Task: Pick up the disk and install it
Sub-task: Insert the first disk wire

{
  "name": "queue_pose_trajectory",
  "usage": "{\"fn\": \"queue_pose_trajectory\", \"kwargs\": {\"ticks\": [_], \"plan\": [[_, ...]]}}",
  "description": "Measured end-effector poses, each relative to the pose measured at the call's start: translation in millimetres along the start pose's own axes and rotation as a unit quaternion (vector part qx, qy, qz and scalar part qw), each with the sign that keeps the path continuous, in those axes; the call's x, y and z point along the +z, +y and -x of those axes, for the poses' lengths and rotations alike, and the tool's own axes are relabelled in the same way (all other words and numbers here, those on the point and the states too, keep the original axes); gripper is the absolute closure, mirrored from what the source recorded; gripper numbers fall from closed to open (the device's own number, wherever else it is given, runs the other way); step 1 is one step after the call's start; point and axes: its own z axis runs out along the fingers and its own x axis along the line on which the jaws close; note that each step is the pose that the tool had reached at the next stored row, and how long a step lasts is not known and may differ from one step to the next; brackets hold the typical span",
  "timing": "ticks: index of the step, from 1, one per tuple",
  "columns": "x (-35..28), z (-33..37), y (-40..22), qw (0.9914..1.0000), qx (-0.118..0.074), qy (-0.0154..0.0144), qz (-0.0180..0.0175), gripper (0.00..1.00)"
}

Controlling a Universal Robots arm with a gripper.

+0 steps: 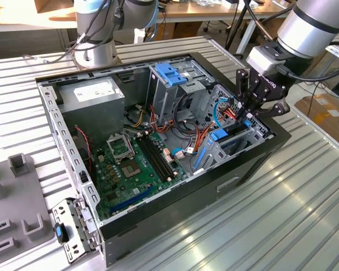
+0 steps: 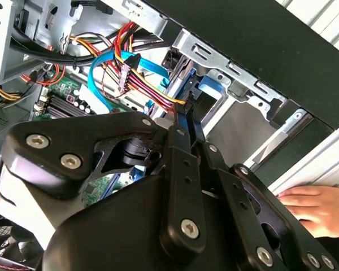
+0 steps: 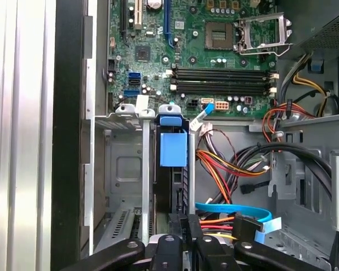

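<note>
Disk [image 3: 173,164] upright in bay; pincer [image 3: 183,223] above.

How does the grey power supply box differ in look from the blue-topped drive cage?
The power supply box is a closed box with a white label on top; the drive cage is an open frame with a blue plastic top. The drive cage stands taller than the power supply box. Both are grey metal and sit side by side inside the open computer case.

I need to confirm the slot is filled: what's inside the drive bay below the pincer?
The disk stands on edge in the drive bay, its blue bracket showing. The pincer is at its end. The disk's lower part is hidden by the bay walls.
</note>
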Motion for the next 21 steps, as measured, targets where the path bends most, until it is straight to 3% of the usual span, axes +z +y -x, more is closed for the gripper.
{"fn": "queue_pose_trajectory", "kwargs": {"ticks": [9, 15, 21], "plan": [[0.8, 0.0, 4.2, 0.99994, -0.001, 0.0001, -0.0113, 0.84], [1.6, 0.1, 6.1, 0.99984, 0.013, -0.0001, -0.0124, 0.84], [4.0, -0.1, 6.0, 0.99983, 0.013, -0.0002, -0.0124, 0.84]]}}
